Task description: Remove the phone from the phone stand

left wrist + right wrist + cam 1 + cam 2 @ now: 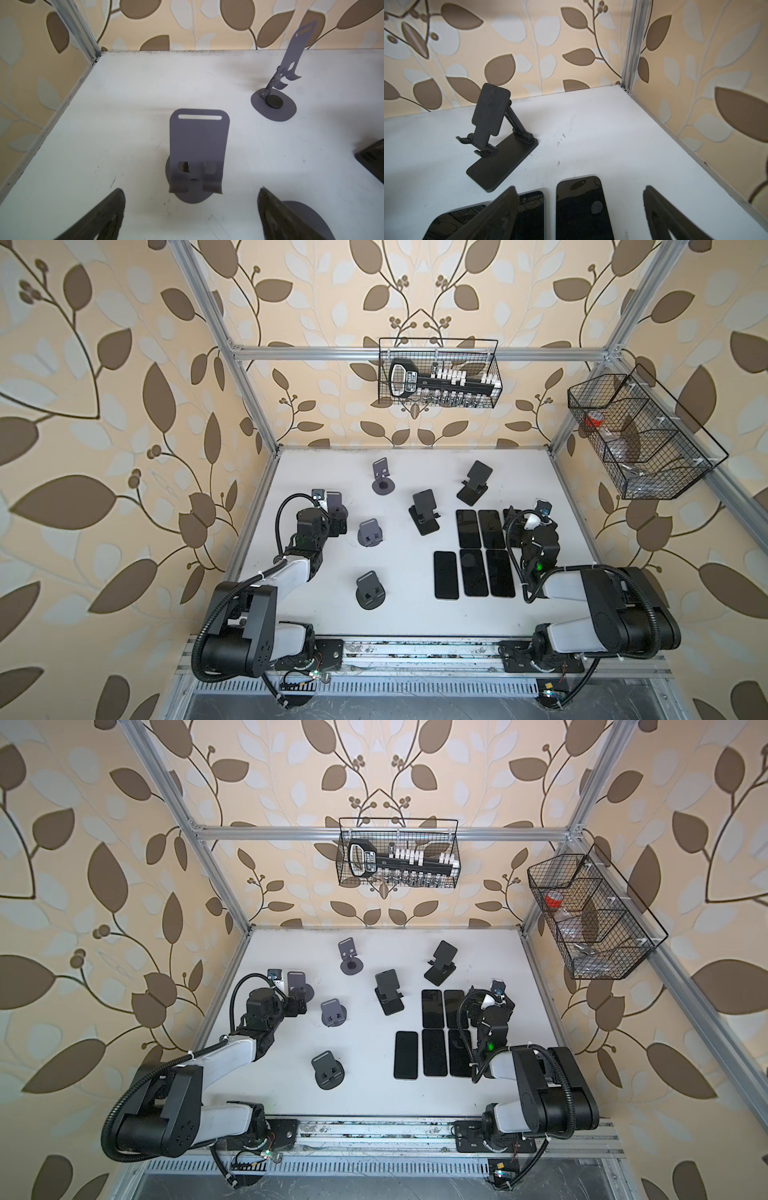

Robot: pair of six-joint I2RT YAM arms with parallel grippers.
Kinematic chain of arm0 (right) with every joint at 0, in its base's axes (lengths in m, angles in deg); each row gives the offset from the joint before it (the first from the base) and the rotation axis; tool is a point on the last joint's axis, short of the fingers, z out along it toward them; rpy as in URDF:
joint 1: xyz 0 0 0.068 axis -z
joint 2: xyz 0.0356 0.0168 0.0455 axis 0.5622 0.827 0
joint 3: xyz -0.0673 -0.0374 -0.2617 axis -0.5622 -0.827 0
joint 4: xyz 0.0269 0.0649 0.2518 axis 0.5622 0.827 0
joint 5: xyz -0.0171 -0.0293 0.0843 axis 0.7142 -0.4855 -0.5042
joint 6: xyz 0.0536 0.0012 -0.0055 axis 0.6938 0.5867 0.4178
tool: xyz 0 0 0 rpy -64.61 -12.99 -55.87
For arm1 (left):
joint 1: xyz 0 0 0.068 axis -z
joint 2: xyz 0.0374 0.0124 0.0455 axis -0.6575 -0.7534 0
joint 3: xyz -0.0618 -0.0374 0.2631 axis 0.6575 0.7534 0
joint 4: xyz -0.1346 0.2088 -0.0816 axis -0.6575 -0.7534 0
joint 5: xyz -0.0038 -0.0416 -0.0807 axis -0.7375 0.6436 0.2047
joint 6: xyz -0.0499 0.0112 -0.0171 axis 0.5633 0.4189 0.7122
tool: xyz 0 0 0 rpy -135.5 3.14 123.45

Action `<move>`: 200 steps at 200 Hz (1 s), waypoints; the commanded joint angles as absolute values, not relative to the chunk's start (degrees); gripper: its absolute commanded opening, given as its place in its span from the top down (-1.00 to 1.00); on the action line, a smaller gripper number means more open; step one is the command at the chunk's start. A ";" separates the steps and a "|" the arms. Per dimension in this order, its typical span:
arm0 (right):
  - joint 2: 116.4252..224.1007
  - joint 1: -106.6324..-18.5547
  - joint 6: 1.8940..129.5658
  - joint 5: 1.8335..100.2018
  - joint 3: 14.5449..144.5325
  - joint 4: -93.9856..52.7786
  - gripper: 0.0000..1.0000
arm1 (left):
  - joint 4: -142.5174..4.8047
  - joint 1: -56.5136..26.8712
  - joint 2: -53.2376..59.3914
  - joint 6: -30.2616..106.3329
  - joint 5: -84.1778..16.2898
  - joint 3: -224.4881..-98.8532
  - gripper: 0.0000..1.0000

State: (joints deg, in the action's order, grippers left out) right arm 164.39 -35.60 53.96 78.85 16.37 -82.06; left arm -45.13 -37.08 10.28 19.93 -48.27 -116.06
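A matte white table point(415, 614), scuffed and faintly speckled, sits inside an aluminium frame point(374, 351) with walls papered in cream and brown leaves. The glossy black phones point(473, 572) lie flat on its right half in two tidy rows, near a black hinged stand point(492, 116) with a pebbled backplate. The left fingers point(104, 216) are spread wide before a grey sheet-metal stand point(198, 145) with an oval foot, and the right fingers point(496, 212) are likewise spread above the far row of phones, gripping nothing.
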 commanded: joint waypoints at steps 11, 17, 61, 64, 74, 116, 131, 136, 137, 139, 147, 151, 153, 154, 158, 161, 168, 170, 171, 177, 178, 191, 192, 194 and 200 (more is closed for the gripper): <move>164.61 -35.78 54.27 79.68 15.16 -84.00 -0.88 | -40.41 -37.77 6.49 19.36 -46.31 -114.74 -0.98; 164.56 -35.75 54.25 79.69 15.21 -84.00 -0.89 | -38.56 -37.75 5.44 19.18 -45.82 -114.12 -0.98; 166.75 -35.74 53.79 78.35 13.62 -88.17 -0.88 | -29.14 -38.47 0.11 19.20 -44.33 -110.60 -0.98; 167.74 -35.72 53.83 78.57 13.33 -89.81 -0.88 | -29.63 -38.47 0.02 19.38 -44.66 -110.95 -0.98; 169.62 -35.94 53.23 79.03 13.19 -93.56 -0.89 | -30.41 -38.67 -0.90 20.79 -47.41 -112.05 -0.98; 168.31 -35.86 54.01 79.09 14.86 -87.83 -0.95 | -31.66 -39.63 -1.06 21.48 -46.50 -112.57 -0.98; 168.23 -35.86 54.08 79.04 14.93 -87.44 -0.99 | -31.86 -39.79 -1.09 21.52 -46.41 -112.70 -0.98; 168.24 -35.88 54.09 79.02 14.94 -87.43 -0.99 | -31.86 -39.78 -1.09 21.52 -46.37 -112.70 -0.98; 168.24 -35.88 54.09 79.01 14.94 -87.47 -0.99 | -31.86 -39.79 -1.09 21.52 -46.34 -112.74 -0.98; 168.24 -35.88 54.09 79.00 14.94 -87.44 -0.99 | -31.90 -39.79 -1.09 21.54 -46.31 -112.71 -0.98; 168.20 -35.84 54.09 79.00 14.93 -87.43 -0.99 | -31.86 -39.76 -1.13 21.52 -46.30 -112.70 -0.98; 168.28 -35.77 54.09 78.99 14.92 -87.43 -0.99 | -31.86 -39.78 -1.09 21.52 -46.31 -112.70 -0.98; 168.25 -35.83 54.03 79.00 14.93 -87.45 -0.99 | -31.86 -39.79 -1.05 21.54 -46.33 -112.70 -0.98; 168.25 -35.83 54.03 79.00 14.93 -87.45 -0.99 | -31.86 -39.79 -1.02 21.53 -46.32 -112.65 -0.98; 168.18 -35.84 54.09 79.00 14.87 -87.42 -0.99 | -31.77 -39.78 -0.98 21.52 -46.38 -112.63 -0.98; 168.16 -35.85 54.09 79.00 14.92 -87.43 -0.99 | -31.77 -39.75 -0.92 21.52 -46.31 -112.54 -0.98; 168.24 -35.79 54.09 79.00 14.89 -87.43 -0.99 | -31.69 -39.79 -0.85 21.52 -46.31 -112.45 -0.98; 168.18 -35.79 54.09 79.00 14.82 -87.43 -0.99 | -31.62 -39.77 -0.83 21.56 -46.33 -112.37 -0.98; 168.16 -35.79 54.09 78.93 14.84 -87.43 -0.99 | -31.60 -39.74 -0.78 21.54 -46.32 -112.36 -0.98; 168.16 -35.83 54.09 79.00 14.85 -87.45 -0.99 | -31.55 -39.75 -0.74 21.52 -46.35 -112.35 -0.98; 168.16 -35.78 54.09 79.00 14.85 -87.43 -0.99 | -31.53 -39.77 -0.74 21.52 -46.33 -112.35 -0.98; 168.17 -35.79 54.09 78.98 14.86 -87.44 -0.99 | -31.33 -39.70 -0.39 21.43 -46.44 -112.09 -0.98; 168.16 -35.79 54.09 78.95 14.85 -87.45 -0.99 | -31.33 -39.70 -0.39 21.43 -46.46 -112.09 -0.98; 168.16 -35.75 54.09 78.99 14.85 -87.44 -0.99 | -31.33 -39.66 -0.45 21.43 -46.41 -112.08 -0.97; 168.16 -35.79 54.09 79.00 14.85 -87.44 -0.99 | -31.25 -39.68 -0.54 21.43 -46.48 -112.09 -0.98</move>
State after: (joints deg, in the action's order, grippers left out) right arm 168.17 -35.75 53.94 78.83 14.56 -86.58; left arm -34.16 -39.33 -1.15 20.63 -46.41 -110.71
